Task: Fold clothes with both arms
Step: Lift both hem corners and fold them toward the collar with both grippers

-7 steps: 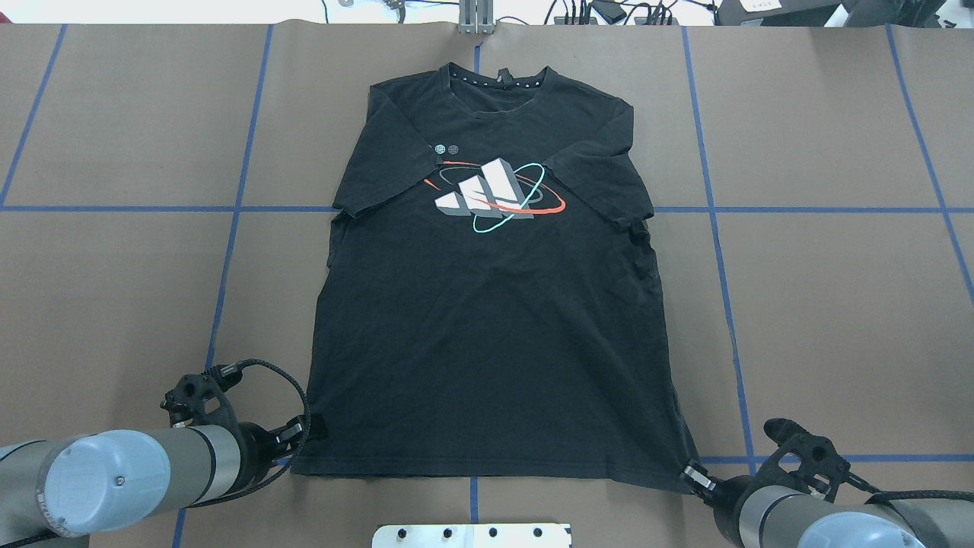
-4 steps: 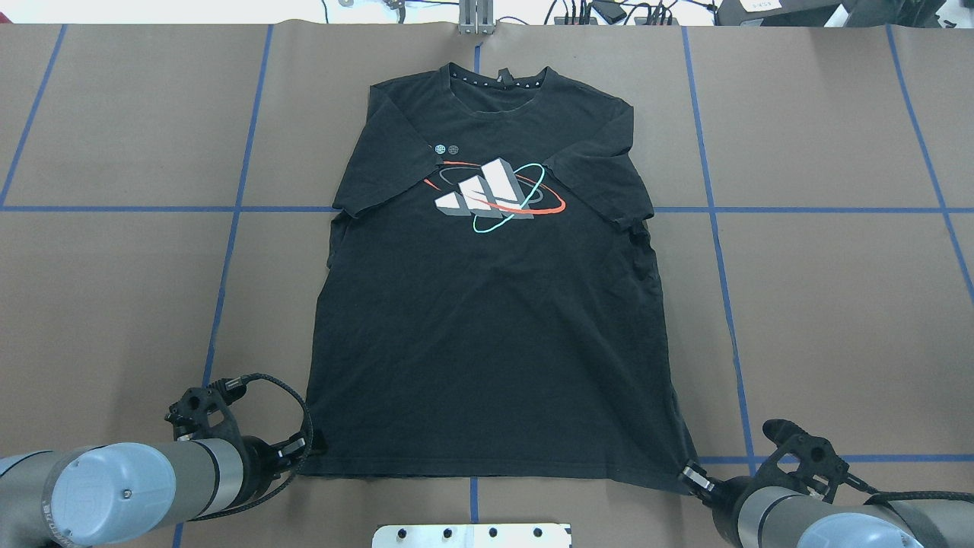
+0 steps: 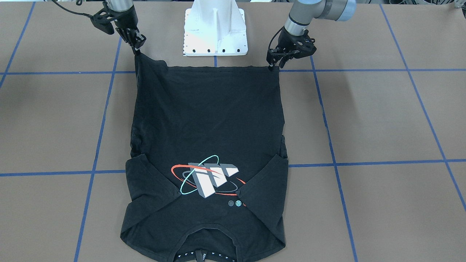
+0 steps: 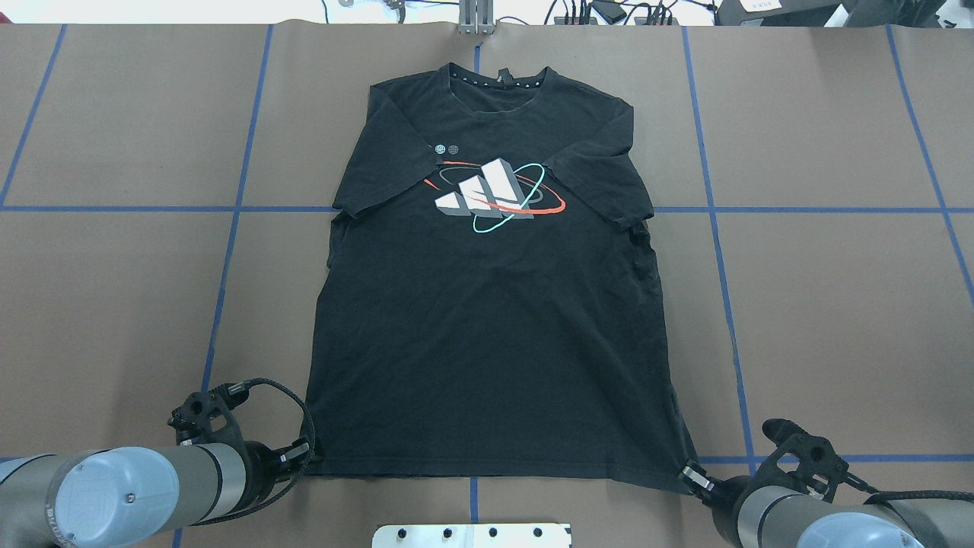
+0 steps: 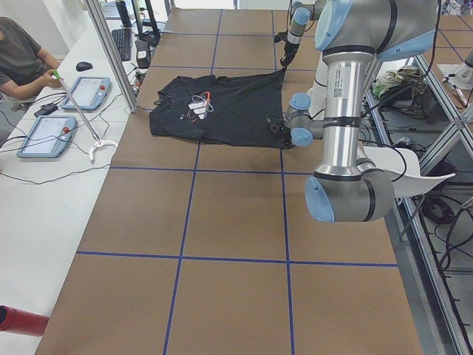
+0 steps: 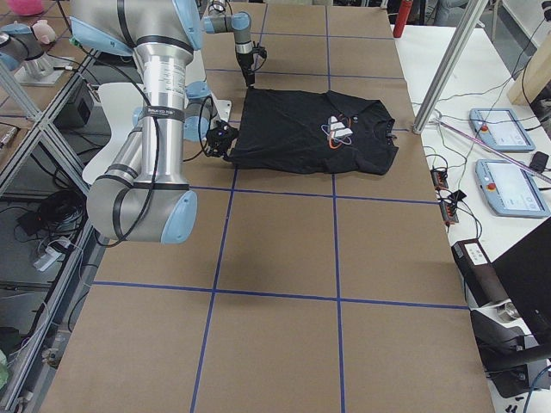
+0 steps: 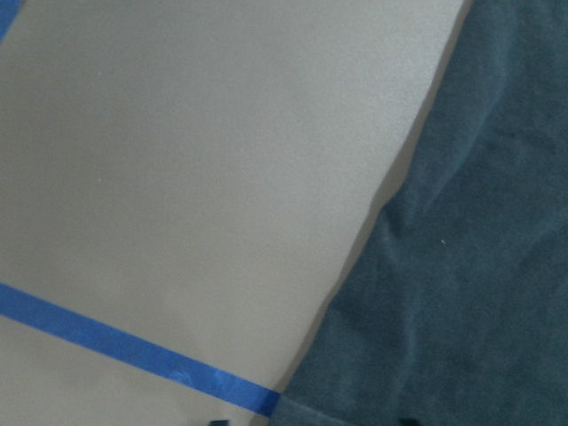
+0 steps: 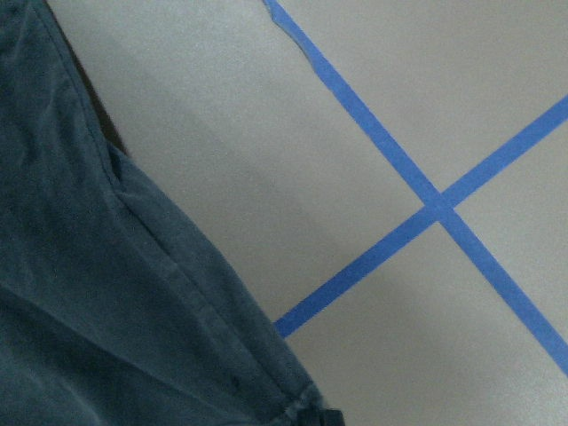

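The left hand (image 4: 308, 453) sits low at the near left corner of the hem (image 4: 487, 473). In its wrist camera two dark fingertips show well apart at the frame's bottom edge, with the corner of the cloth between them. So it looks open around the fabric, not yet pinching it.

The right hand (image 4: 689, 473) is at the opposite hem corner and seems closed on it. From across the bench (image 4: 114, 289) that corner rises in a small peak to its fingers.

From both hands the black T-shirt (image 4: 487, 342) lies straight ahead, flat and graphic (image 4: 487, 194) up. Its long axis runs directly away from the robot: hem nearest, collar (image 4: 494, 84) at the far end, sleeves folded in over the chest. Each hand is at its own corner, neither nearer than the other.

I judge the coming move to be a lift of the hem and a carry forward along that axis toward the collar. It would need the left hand to close first, or the hem would rise unevenly.
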Robot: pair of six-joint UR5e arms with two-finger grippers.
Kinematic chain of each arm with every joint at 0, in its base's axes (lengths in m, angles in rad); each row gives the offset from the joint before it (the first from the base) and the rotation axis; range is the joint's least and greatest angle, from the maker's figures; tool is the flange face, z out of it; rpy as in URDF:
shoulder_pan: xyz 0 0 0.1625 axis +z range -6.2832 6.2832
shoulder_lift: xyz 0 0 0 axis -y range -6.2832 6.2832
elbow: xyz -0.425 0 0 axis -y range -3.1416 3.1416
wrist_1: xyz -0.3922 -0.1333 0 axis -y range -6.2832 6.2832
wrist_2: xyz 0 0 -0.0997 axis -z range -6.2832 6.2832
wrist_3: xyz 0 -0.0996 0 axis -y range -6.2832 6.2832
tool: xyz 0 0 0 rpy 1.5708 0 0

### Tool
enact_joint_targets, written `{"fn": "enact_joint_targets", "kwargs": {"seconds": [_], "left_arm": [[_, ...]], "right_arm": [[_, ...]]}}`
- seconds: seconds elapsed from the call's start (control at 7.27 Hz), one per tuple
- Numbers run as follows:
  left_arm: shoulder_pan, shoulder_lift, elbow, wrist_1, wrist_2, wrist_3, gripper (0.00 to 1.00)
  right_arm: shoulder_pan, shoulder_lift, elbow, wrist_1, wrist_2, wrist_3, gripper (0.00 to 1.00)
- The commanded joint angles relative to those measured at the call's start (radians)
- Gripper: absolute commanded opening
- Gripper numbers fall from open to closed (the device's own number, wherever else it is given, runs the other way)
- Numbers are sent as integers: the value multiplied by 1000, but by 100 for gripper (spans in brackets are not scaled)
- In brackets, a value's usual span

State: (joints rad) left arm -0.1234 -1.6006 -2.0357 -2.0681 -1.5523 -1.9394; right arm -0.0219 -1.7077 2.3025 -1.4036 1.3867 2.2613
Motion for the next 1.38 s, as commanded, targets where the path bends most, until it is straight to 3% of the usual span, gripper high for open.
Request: {"fn": "enact_joint_targets", "kwargs": {"seconds": [0.0,0.14,0.41,0.83,1.24], "left_arm": [[1,-1,2,0,0,-1,19],[-1,-1,-3,0,0,-4,0],[-8,8,-35,2,-2,-6,0],[-9,152,-243,9,-40,4,0],[-9,159,-323,9,-103,-9,0]], "right_arm": [[0,-1,3,0,0,0,0],[0,0,3,0,0,0,0],[0,3,5,0,2,0,0],[0,-3,27,0,2,-2,0],[-22,-10,95,-3,63,1,0]]}}
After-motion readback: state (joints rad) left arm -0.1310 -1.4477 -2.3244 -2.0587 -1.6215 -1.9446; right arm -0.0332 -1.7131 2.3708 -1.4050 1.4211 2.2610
